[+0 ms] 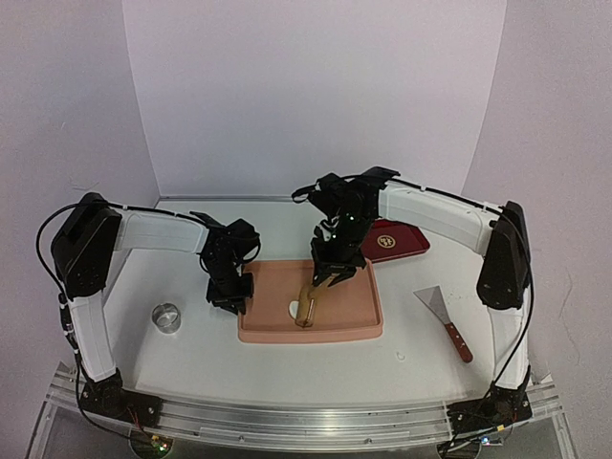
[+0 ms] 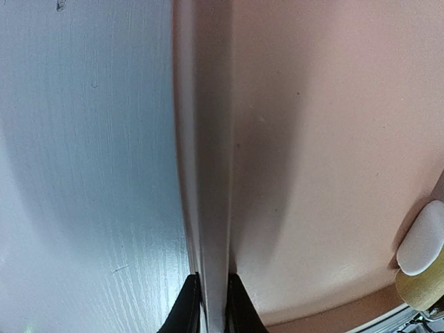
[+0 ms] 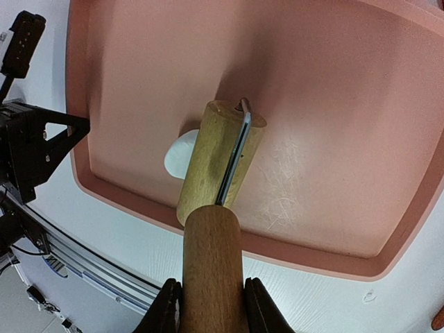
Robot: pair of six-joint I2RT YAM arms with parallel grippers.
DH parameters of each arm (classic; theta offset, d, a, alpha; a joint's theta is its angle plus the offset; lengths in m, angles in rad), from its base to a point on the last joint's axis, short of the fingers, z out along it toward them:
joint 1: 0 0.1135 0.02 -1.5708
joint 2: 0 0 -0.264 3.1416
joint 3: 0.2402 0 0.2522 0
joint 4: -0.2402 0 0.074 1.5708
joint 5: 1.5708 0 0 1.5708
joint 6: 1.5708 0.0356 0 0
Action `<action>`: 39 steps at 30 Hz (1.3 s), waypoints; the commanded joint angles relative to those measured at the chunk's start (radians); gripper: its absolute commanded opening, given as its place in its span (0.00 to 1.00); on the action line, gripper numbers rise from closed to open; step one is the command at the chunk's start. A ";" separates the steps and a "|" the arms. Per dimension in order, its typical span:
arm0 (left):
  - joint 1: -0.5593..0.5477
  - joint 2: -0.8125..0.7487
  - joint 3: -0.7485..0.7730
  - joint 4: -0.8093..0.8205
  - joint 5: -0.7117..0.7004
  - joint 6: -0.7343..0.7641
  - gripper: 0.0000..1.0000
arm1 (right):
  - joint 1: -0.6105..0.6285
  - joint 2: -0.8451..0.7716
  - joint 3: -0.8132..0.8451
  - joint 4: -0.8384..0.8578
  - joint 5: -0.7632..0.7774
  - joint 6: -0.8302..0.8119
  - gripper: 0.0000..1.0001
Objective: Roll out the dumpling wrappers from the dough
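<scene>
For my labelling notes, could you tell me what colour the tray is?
The tray is salmon pink; right wrist view.

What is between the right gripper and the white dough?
Only the rolling pin that the right gripper holds. Its roller lies against the dough in the pink tray, hiding part of it. Nothing else blocks it.

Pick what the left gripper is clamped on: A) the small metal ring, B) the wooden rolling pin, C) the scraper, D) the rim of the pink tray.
D: in the left wrist view the left gripper has a finger on each side of the rim of the pink tray, while the rolling pin sits in the right gripper.
</scene>
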 commanded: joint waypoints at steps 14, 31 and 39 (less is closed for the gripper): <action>-0.023 0.091 0.007 0.158 0.147 0.054 0.00 | 0.001 0.343 -0.119 0.045 0.086 -0.062 0.00; -0.023 0.115 0.011 0.176 0.185 0.061 0.00 | 0.002 0.384 -0.133 0.153 0.058 -0.047 0.00; -0.023 0.123 0.020 0.179 0.199 0.061 0.00 | 0.014 0.426 -0.115 0.200 0.098 0.004 0.00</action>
